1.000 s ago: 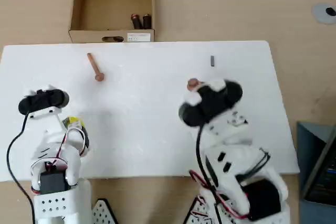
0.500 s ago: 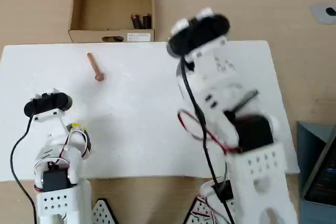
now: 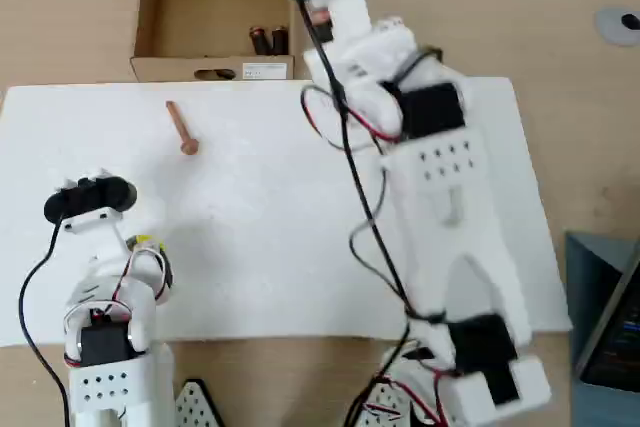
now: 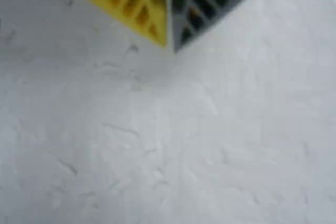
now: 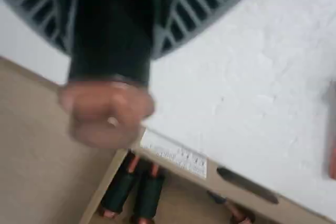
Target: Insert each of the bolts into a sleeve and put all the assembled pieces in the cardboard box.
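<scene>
Your right pincer (image 5: pixel 113 35): clamped on sleeved bolt (image 5: pixel 107 82), poised at cardboard box (image 3: pixel 148 7) edge for deposit. Left pincer (image 4: pixel 169 40): together, idle.

White mat (image 3: pixel 260 247) over mid table (image 3: pixel 580 127); grey disc (image 3: pixel 618 24) nr far right corner; dark device (image 3: pixel 605 317) at right edge.

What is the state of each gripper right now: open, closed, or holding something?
Left gripper: closed, holding nothing.
Right gripper: closed on an assembled bolt and sleeve.
</scene>
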